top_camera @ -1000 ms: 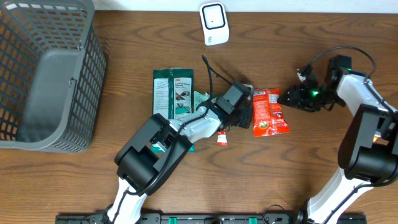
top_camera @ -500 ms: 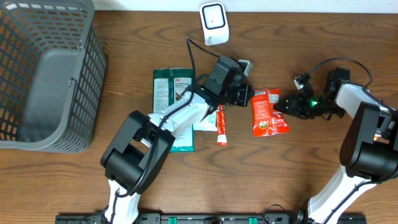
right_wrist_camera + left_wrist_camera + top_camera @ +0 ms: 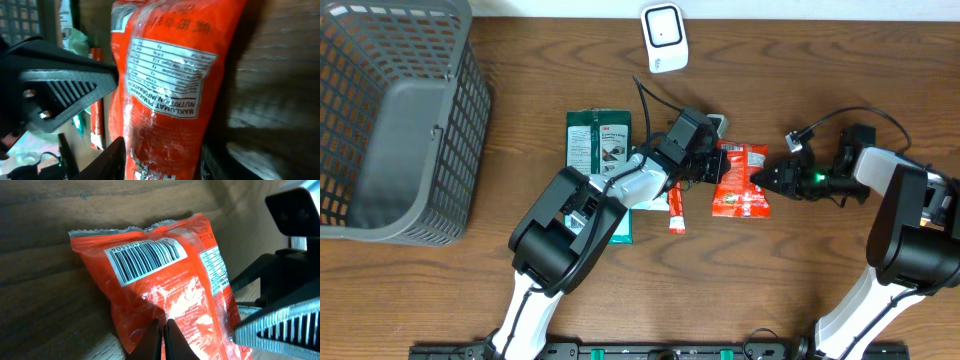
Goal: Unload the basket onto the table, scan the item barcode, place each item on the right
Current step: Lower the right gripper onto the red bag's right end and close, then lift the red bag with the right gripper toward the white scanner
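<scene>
- At your far left stands the grey basket [image 3: 390,120], well apart from everything else.
- Next you see a green packet [image 3: 598,140] flat on the table [image 3: 820,70], with a small red tube [image 3: 675,212] just beside it.
- The white scanner [image 3: 663,38] sits at the far edge, above these.
- Your left gripper [image 3: 163,337] has its fingers pressed together, the tips against the red snack bag [image 3: 740,185].
- That bag lies mid-table between the two grippers, its barcode [image 3: 144,260] facing the left wrist camera.
- Your right gripper [image 3: 757,180] is half closed around the bag's right end, a finger against each side.
</scene>
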Controlling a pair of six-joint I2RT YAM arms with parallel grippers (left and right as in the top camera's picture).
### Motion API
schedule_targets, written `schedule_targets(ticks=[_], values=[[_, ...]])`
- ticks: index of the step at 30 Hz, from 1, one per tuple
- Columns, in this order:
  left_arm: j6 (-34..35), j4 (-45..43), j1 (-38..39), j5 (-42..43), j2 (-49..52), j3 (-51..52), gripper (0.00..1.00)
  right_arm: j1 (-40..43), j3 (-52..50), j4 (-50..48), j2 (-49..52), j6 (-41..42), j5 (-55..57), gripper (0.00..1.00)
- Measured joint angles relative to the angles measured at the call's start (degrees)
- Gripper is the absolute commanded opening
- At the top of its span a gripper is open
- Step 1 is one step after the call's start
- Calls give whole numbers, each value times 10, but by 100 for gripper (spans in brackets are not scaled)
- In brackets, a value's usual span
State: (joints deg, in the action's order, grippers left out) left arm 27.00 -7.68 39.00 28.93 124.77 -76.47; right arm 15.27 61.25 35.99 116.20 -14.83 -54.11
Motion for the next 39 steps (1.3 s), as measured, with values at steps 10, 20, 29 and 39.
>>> schedule_targets(ticks=[10,20,29,39], values=[[0,14,0,-6,0,-1,7,0,-51,-77,0,0,-69,42],[-3,36,-2,-6,0,-4,7,0,-75,-132,0,12,-80,25],[-3,37,-4,-6,0,-4,7,0,-76,-142,0,29,-82,1],[-3,70,-46,-10,-79,-3,8,0,-65,-88,-21,27,-41,1]])
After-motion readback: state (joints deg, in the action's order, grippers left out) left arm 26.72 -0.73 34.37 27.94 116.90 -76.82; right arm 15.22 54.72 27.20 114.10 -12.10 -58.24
